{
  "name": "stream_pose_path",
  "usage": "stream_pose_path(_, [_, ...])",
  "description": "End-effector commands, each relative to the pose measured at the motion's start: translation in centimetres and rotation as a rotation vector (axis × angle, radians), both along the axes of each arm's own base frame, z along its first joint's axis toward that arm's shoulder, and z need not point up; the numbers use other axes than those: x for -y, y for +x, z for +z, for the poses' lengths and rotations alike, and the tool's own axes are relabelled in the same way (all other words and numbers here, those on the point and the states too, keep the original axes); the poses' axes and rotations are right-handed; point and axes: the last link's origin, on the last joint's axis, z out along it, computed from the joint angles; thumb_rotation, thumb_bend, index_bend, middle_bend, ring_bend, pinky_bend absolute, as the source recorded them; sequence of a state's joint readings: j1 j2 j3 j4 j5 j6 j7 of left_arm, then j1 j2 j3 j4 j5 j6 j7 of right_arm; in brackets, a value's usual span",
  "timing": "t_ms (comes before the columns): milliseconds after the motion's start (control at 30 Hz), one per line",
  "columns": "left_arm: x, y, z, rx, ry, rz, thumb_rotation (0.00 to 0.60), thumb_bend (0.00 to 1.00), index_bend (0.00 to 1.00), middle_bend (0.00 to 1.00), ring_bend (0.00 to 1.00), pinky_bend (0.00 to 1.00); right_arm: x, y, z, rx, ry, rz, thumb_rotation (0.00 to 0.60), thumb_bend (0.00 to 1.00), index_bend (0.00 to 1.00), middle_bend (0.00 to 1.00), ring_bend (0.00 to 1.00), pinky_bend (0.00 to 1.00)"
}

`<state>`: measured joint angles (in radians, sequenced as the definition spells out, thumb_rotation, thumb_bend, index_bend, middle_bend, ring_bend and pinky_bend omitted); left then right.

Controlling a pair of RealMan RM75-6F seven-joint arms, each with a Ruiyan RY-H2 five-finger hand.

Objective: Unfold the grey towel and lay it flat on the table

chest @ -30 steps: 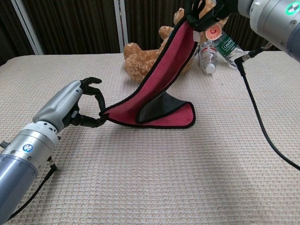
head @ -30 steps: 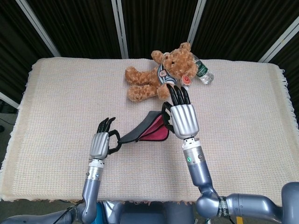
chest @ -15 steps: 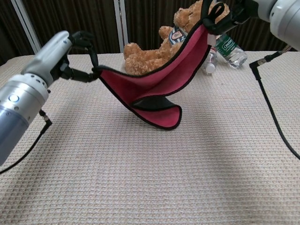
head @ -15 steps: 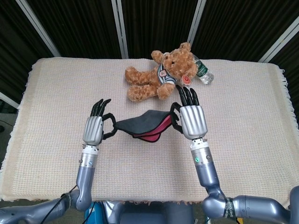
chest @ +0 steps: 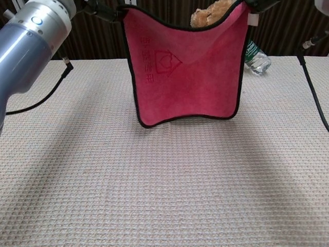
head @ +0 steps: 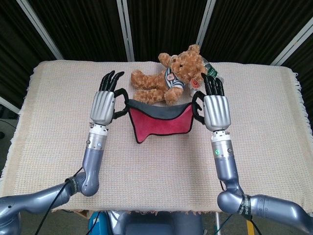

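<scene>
The towel [head: 161, 121], grey on one face and red on the other with black edging, hangs spread open in the air above the table. In the chest view its red face [chest: 185, 67] is towards me and its lower edge hangs above the cloth. My left hand [head: 104, 104] pinches the top left corner and my right hand [head: 216, 110] pinches the top right corner. Both hands are raised at about the same height. In the chest view dark bits of the left hand [chest: 103, 9] and right hand [chest: 259, 5] show at the top edge.
A brown teddy bear [head: 168, 78] lies at the back of the table just behind the towel, with a plastic bottle [head: 213, 74] beside it on the right. The cream woven tablecloth [head: 58, 147] covers the whole table; dark panels stand behind.
My left hand rose and both hands moved apart, drawing the towel from a sagging fold off the table into an open sheet. The red face now hangs flat towards me.
</scene>
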<state>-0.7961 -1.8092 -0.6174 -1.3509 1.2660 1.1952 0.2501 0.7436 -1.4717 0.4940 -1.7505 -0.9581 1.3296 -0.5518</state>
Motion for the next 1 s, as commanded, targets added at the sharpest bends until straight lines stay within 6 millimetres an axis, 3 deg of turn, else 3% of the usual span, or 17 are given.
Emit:
stream_pose_path(33, [-2.0,1.4,0.5,-0.030,0.029,0.006,0.600,0.46,0.64,0.11,0.00,0.00,1.2,0.5,0.9,0.014,-0.021,0.003,0.600,0.49,0.63,0.08,0.00,0.00])
stream_pose_path(300, [-5.8,4.7,1.4,-0.090,0.089,-0.017,0.600,0.46,0.63,0.11,0.00,0.00,3.9,1.4,1.8,0.055,-0.037,-0.006,0.600,0.50,0.64,0.08,0.00,0.00])
stream_pose_path(467, [-6.1,4.8,0.4,-0.094,0.064,-0.018,0.600,0.46,0.63,0.11,0.00,0.00,3.9,0.8,1.6,0.052,-0.025,-0.007,0.600,0.49,0.64,0.08,0.00,0.00])
stream_pose_path(633, [-3.2,2.7,-1.4,-0.052,-0.011,-0.024,0.600,0.46,0.63,0.11,0.00,0.00,1.9,-1.3,1.1,0.046,0.003,-0.005,0.600,0.49,0.64,0.08,0.00,0.00])
stream_pose_path(1000, [6.2,-4.3,-3.4,-0.007,-0.161,0.009,0.600,0.46,0.64,0.12,0.00,0.00,-5.6,-7.5,-1.4,0.039,0.096,-0.030,0.600,0.49,0.64,0.08,0.00,0.00])
